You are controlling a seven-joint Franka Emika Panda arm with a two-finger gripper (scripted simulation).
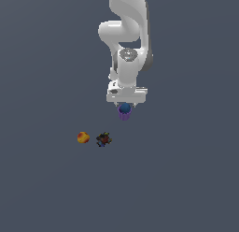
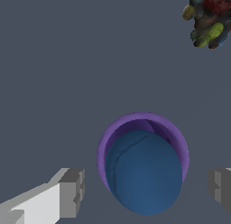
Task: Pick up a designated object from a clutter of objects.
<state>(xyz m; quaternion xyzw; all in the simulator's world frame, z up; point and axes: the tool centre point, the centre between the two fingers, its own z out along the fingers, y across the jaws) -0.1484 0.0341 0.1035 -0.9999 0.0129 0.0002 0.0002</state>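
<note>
From my wrist camera, the purple cup [image 2: 143, 162] fills the near view: a round purple rim with a large dark blue ball seated in its mouth, the ball showing a faint curved seam. The pincer [image 2: 146, 189] straddles it, one grey fingertip [image 2: 72, 191] on one side and the other at the opposite picture edge. Each stands clear of the cup's rim with flat grey worktop [image 2: 54, 83] visible in the gaps, so the jaws are spread wide and grip nothing.

In the exterior view, the cup [image 1: 124, 111] sits directly under the white arm [image 1: 127, 58], between the fingers of the pincer [image 1: 125, 106], its purple body narrowing downward below the blue ball.

Farther off, toward the exterior view's left, lies the dark multicoloured lumpy object [image 1: 103, 139], and just beyond it the orange-yellow ball [image 1: 83, 137], the two near each other but apart.
</note>
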